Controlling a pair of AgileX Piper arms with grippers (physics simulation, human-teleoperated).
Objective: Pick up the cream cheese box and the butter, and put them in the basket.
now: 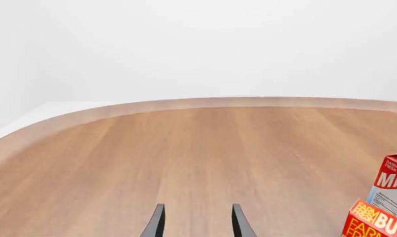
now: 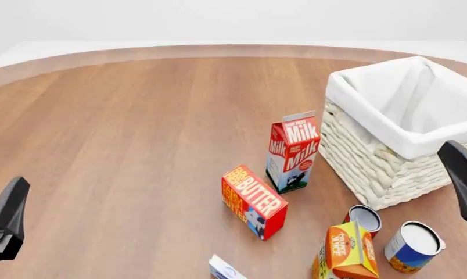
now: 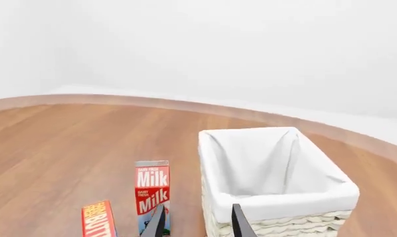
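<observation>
On the wooden table (image 2: pixel 125 145), nothing is picked up; both arms sit back at the near edge, likely a start pose. Left gripper (image 1: pixel 197 223) shows two thin dark fingers parted with bare wood between them, holding nothing. Right gripper (image 3: pixel 197 222) looks the same: fingers spread, empty, aimed toward the basket (image 3: pixel 277 197) and milk carton (image 3: pixel 151 195).

Butter (image 2: pixel 254 201) lies on its long side near table centre, a red rectangular box with orange-yellow lettering, skewed diagonally, just beside the upright milk carton. Cream cheese box (image 2: pixel 226 269) is at the near edge of the front view, only a white-and-blue corner visible, rest cut off. Basket stands at right, square, cream woven wicker with ribbed walls, smooth white cloth folded over the rim, open top, nothing visible inside.

Orange juice carton (image 2: pixel 347 251) and two round cans (image 2: pixel 412 246) crowd the space in front of the basket; probably distractors, so a reach from the right should clear them.
</observation>
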